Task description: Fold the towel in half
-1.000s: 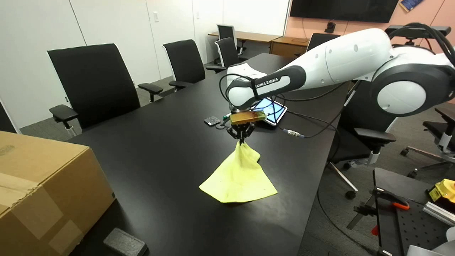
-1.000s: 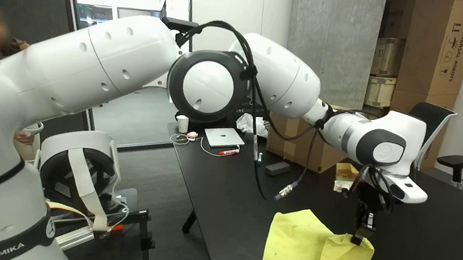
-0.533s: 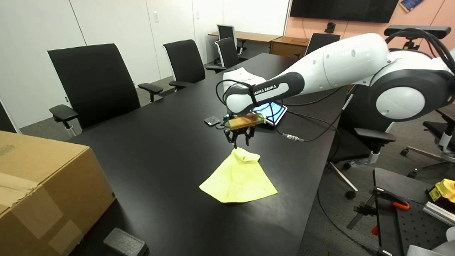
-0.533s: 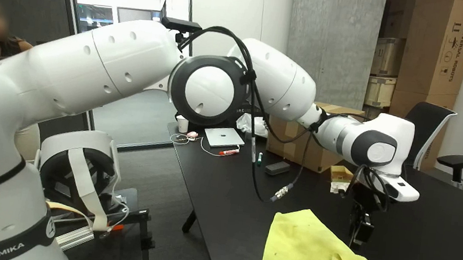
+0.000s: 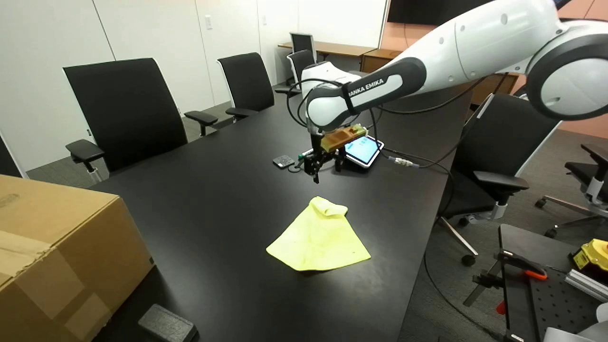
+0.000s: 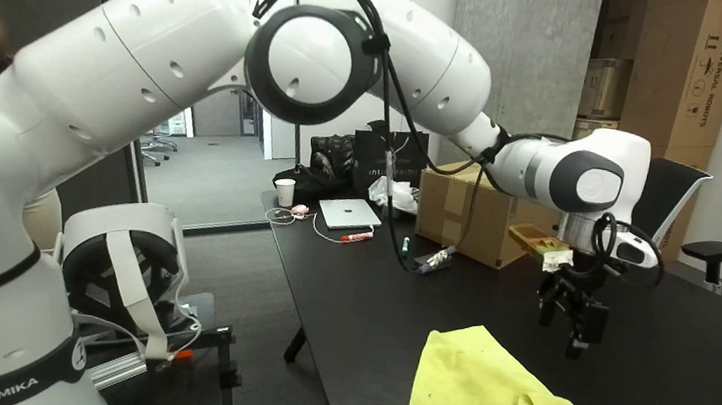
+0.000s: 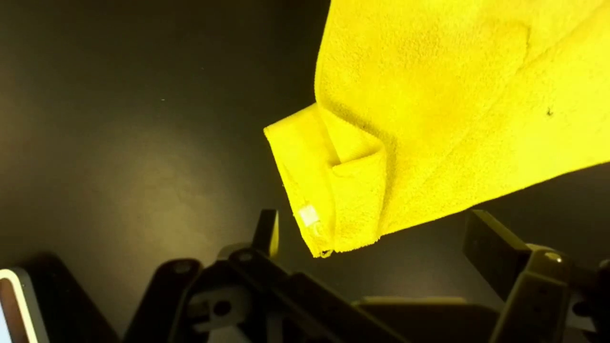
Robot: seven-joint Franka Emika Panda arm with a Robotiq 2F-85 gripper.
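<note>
The yellow towel lies on the dark table, mostly spread out. At its tapered end a small part is turned over and creased, with a white tag on that end of the towel in the wrist view. My gripper hangs in the air above the table, apart from the cloth, close to the creased end. In the wrist view the gripper stands wide open, nothing between its fingers; the table shows through the gap and the towel's tagged corner appears below and ahead.
A tablet stands close behind the gripper, with a small dark square device beside it. Cables droop over the table's edge. A cardboard box and a grey block sit at another part of the table, a laptop farther along.
My gripper has let go of the towel's pinched end, opened, then risen, turning somewhat. The raised peak of cloth has dropped into a low fold.
</note>
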